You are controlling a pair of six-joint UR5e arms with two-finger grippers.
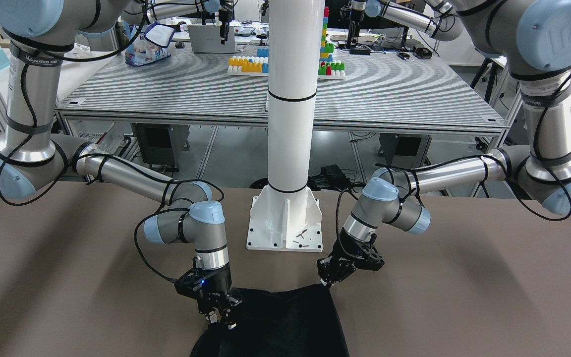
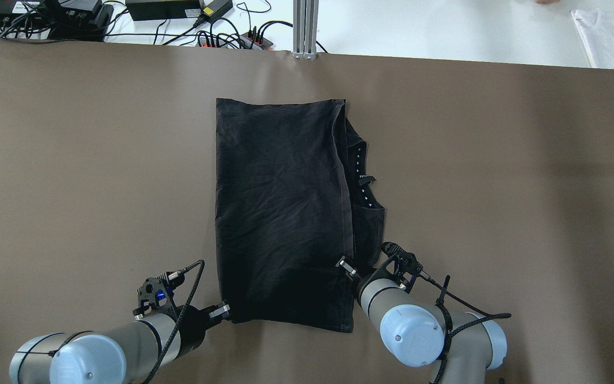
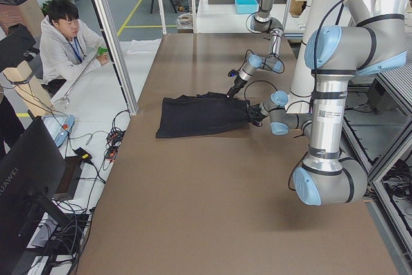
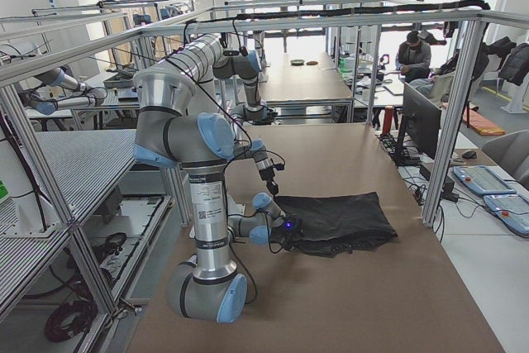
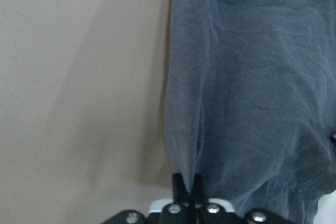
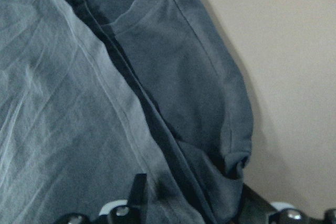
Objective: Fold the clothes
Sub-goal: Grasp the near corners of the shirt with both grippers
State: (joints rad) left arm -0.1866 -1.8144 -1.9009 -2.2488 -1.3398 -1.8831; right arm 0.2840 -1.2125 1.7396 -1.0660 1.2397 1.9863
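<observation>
The clothes are one black garment lying flat on the brown table, with its hem end folded over to the right and a sleeve and neck trim showing beside the hem. My left gripper is shut on the garment's near left corner; the left wrist view shows its fingertips pinched on the folded edge. At the near right, my right gripper is on the hem's edge. In the right wrist view its fingers stand apart, open, with the layered cloth between them. The front view shows both grippers, left and right.
The white pole's base plate stands on the table's robot side between the arms. Cables and power bricks lie beyond the far edge, with white cloth at the far right. A person sits beyond the far side.
</observation>
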